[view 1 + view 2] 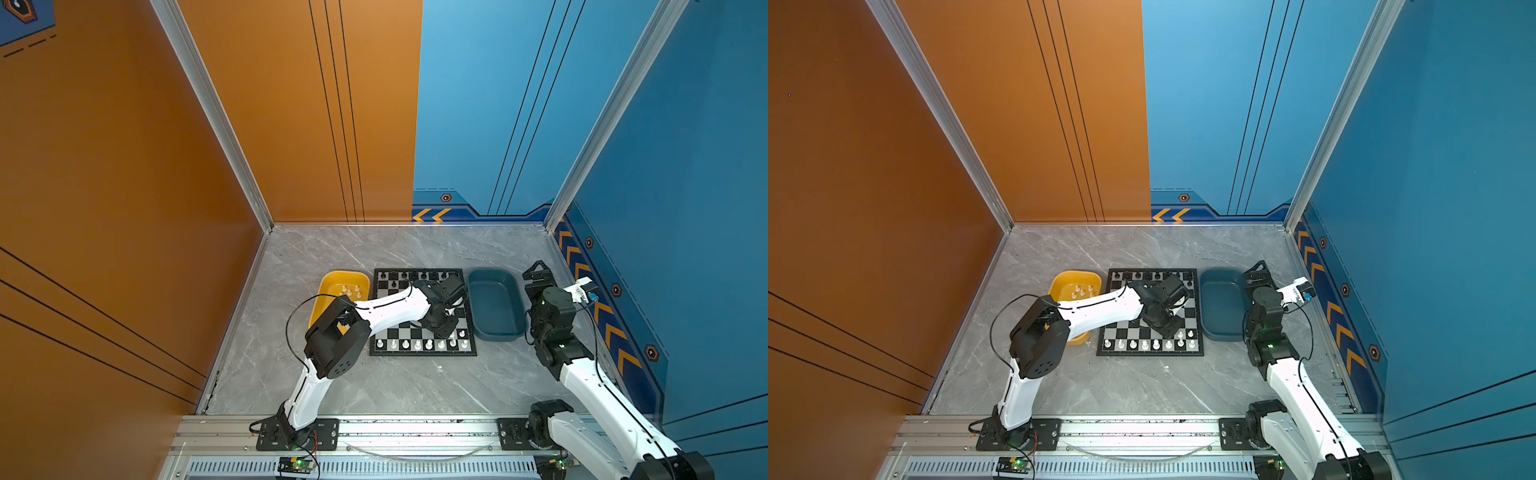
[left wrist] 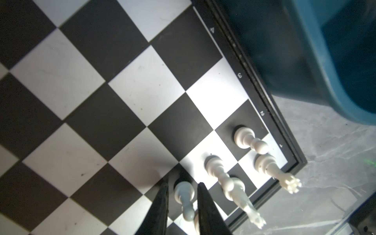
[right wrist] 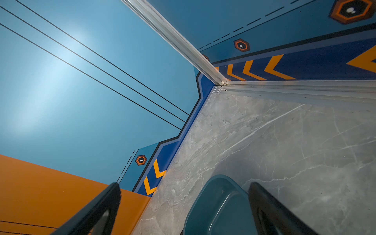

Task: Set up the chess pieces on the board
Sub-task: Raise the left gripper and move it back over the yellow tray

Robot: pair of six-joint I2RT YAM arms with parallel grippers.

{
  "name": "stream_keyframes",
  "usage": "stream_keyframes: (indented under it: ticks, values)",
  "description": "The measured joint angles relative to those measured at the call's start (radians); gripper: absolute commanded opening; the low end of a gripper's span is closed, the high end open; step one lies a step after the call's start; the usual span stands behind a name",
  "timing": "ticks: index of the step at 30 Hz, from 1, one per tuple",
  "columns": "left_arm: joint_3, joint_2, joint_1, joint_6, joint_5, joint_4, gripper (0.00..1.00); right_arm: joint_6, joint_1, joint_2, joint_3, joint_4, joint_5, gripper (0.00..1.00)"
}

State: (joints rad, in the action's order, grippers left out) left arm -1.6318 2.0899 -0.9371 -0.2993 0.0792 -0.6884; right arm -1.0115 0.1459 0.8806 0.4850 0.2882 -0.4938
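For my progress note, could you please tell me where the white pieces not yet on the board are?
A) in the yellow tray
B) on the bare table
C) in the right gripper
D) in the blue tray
A: in both top views a few white pieces stand in the yellow tray.

Bright, even light in both top views; the board [image 2: 215, 95] is clear up close.
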Motion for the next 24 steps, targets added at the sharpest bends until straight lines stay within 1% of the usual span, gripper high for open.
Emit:
stream_keyframes:
  ticks: [5,8,11,14,17,21,24]
  values:
    - [0.002,-0.049,0.01,0.0,-0.028,-0.01,0.28,0.0,0.0,0.0,0.0,0.0,0.0,1.0]
    - [0.017,-0.115,0.025,0.0,-0.048,-0.011,0.29,0.0,0.0,0.0,0.0,0.0,0.0,1.0]
    - [0.056,-0.205,0.065,0.002,-0.08,-0.008,0.3,0.0,0.0,0.0,0.0,0.0,0.0,1.0]
    - [0.123,-0.301,0.138,0.003,-0.117,0.003,0.31,0.0,0.0,0.0,0.0,0.0,0.0,1.0]
    - [0.194,-0.375,0.235,-0.001,-0.158,0.011,0.31,0.0,0.0,0.0,0.0,0.0,0.0,1.0]
    - [0.274,-0.42,0.357,-0.001,-0.218,0.011,0.31,0.0,0.0,0.0,0.0,0.0,0.0,1.0]
    - [0.311,-0.426,0.43,0.0,-0.26,0.011,0.32,0.0,0.0,0.0,0.0,0.0,0.002,1.0]
